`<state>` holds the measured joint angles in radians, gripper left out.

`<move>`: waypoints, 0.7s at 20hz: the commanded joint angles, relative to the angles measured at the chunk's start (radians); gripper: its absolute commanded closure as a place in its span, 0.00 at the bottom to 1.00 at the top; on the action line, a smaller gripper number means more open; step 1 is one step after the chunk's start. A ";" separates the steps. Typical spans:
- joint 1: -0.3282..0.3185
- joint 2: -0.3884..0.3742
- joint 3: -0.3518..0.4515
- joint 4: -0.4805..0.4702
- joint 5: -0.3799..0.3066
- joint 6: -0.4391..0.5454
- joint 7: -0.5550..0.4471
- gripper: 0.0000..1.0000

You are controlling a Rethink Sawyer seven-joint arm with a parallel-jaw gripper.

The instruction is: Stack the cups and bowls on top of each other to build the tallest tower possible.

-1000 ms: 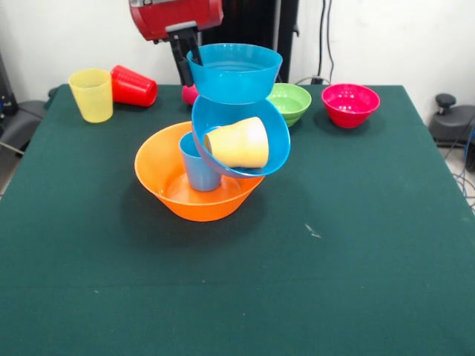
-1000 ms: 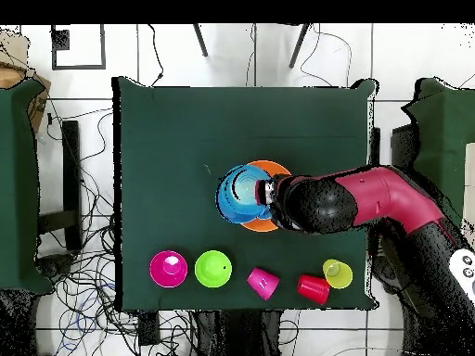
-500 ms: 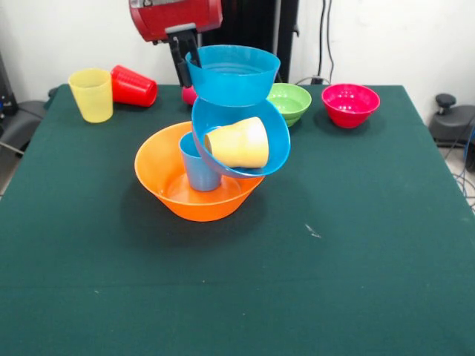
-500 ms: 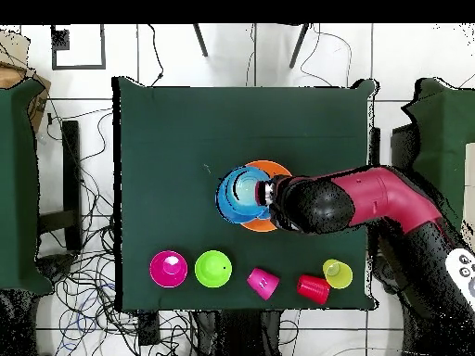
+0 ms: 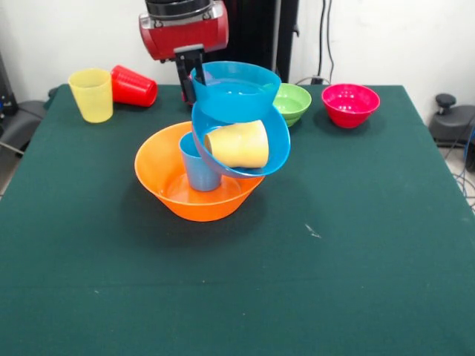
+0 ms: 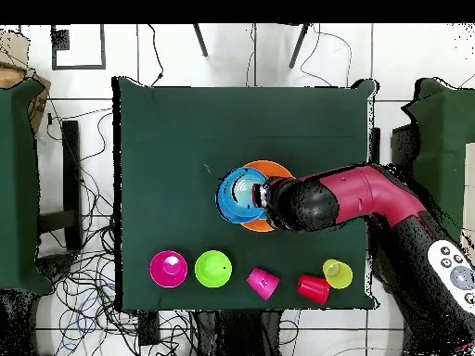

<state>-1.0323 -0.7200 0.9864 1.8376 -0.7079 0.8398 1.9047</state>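
Observation:
The tower stands mid-table. A large orange bowl (image 5: 157, 174) holds an upright light blue cup (image 5: 198, 170). A large blue bowl (image 5: 280, 142) leans tilted on that cup, with a pale yellow cup (image 5: 239, 144) lying on its side inside. Just above the stack hangs a small blue bowl (image 5: 237, 89), slightly tilted, held by my gripper. My gripper (image 5: 191, 77) is shut on the small bowl's left rim as seen from the front. From overhead, the gripper (image 6: 264, 195) is at the small blue bowl's (image 6: 238, 195) right edge.
At the far edge stand a yellow cup (image 5: 91, 94), a red cup (image 5: 133, 86) on its side, a green bowl (image 5: 292, 101) and a magenta bowl (image 5: 349, 104). The overhead view also shows a pink cup (image 6: 263, 283) lying in that row.
The gripper has come down with the small blue bowl, which hung above the stack before and now hangs lower, close over the stack. The rest of the stack has not shifted.

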 commanded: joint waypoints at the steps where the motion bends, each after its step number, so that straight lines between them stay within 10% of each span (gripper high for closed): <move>1: 0.042 0.063 -0.073 -0.051 -0.075 0.074 -0.247 1.00; 14: 0.047 0.072 -0.082 -0.050 -0.080 0.069 -0.232 1.00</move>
<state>-1.0318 -0.7021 0.9777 1.8285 -0.7176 0.8398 1.9047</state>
